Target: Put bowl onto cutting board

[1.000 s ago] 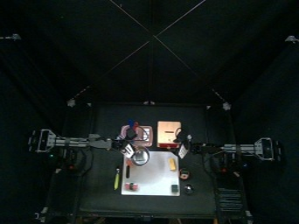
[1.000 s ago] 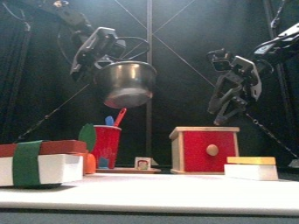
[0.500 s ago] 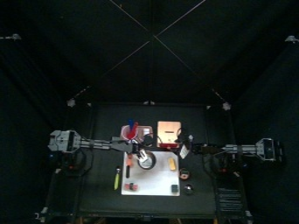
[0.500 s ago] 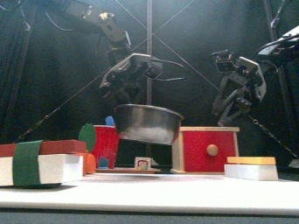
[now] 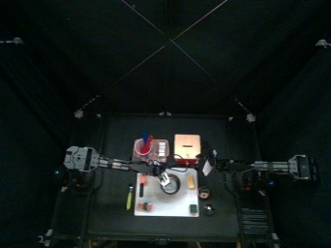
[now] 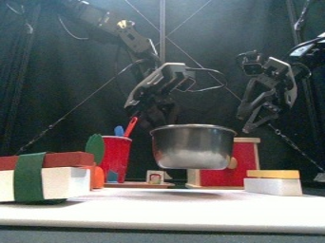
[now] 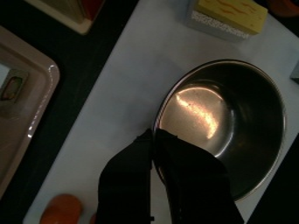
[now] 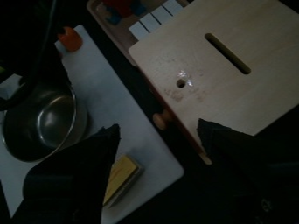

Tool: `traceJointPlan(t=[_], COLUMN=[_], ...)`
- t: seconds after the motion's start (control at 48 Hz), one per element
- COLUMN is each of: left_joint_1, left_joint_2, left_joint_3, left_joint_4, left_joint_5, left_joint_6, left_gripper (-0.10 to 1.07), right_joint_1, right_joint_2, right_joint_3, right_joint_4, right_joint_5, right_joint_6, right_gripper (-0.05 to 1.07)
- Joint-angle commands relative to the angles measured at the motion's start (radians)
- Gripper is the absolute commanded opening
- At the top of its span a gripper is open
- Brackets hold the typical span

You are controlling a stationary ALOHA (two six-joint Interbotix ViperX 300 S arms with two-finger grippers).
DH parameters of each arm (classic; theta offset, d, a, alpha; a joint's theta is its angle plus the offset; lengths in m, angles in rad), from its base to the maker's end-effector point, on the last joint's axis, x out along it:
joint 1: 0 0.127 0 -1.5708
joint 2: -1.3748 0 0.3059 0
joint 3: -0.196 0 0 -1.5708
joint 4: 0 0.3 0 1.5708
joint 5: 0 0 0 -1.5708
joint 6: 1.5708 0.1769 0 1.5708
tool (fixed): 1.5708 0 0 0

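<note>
At the far left of the front view, a white block wrapped by a green band (image 6: 45,180) is seen on the tabletop (image 6: 165,220), with a red cup holding coloured utensils (image 6: 116,155) just behind it. Near the middle, the small round grey metal bowl (image 6: 193,146) is held by the left gripper (image 6: 162,106), whose black fingers are clamped on the bowl's rim, one inside and one outside, as shown in the left wrist view (image 7: 163,166). The bowl (image 7: 222,122) is seen over the large white rectangular cutting board (image 7: 128,114); its base is held clear of the board. From above, the bowl (image 5: 167,181) lies over the board's (image 5: 171,203) upper middle part. Behind the bowl a red box with a round knob (image 6: 244,161) stands. A yellow block on a white base (image 6: 273,181) rests to the right. The right gripper (image 6: 260,100) hangs above the red box, its fingers (image 8: 73,171) spread apart and empty.
</note>
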Motion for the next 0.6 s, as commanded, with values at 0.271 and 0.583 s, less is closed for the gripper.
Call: traceJointPlan(t=[0.271,0.583], left_joint_1=[0.005,0.008], left_joint_2=[0.043,0.031], left_joint_3=[-0.009,-0.014], left_joint_4=[-0.002,0.017], left_joint_5=[-0.026,-0.023], left_joint_6=[0.002,-0.002], left_gripper=[0.56,0.91], right_joint_1=[0.012,0.025], right_joint_2=[-0.028,-0.028], right_joint_3=[0.002,0.003], right_joint_4=[0.008,0.028], right_joint_5=[-0.002,0.003], right_joint_6=[0.000,0.000], right_gripper=[1.00,1.00])
